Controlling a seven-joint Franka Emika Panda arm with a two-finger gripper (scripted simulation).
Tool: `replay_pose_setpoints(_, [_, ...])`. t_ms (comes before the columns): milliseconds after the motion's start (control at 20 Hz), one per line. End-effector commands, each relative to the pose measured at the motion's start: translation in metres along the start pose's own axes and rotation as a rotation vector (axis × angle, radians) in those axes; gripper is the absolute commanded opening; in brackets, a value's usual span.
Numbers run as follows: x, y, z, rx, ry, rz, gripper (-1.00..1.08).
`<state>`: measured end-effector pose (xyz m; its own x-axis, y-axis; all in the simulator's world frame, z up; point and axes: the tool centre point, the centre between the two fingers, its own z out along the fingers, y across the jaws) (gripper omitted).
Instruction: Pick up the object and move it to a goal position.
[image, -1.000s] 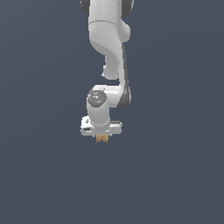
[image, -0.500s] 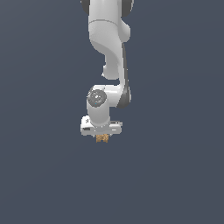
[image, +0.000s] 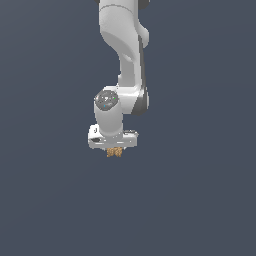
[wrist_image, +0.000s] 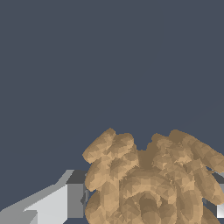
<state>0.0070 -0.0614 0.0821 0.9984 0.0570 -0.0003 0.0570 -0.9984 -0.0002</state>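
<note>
Background in both views is one flat, dark slate-blue field, evenly lit, with no edge, seam, shadow or horizon to separate a floor from walls, so it cannot be told whether anything rests on a surface. In the exterior view the white arm (image: 122, 60) comes down from the top edge of the picture, bends at a grey-capped joint and ends in the gripper (image: 115, 150), whose wide white body points downward. The lump (image: 115, 152), tan-brown and rough, shows just under that body, tucked between the jaws. The wrist view shows the lump (wrist_image: 151, 179) at its lower middle and right: a knobbly mass of rounded golden-brown lobes, drawn in at the middle. One grey-and-white finger (wrist_image: 65, 201) presses against one side of it, and a sliver of the other shows at its far side, so the jaws are pinching the lump between them.
</note>
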Motion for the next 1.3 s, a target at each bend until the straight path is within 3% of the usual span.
replay_pose_setpoints(0, [-0.004,0.004,-0.019,0.000,0.001,0.000,-1.00])
replay_pose_setpoints(1250, [-0.052,0.057,-0.289,0.000,0.001,0.000,-1.00])
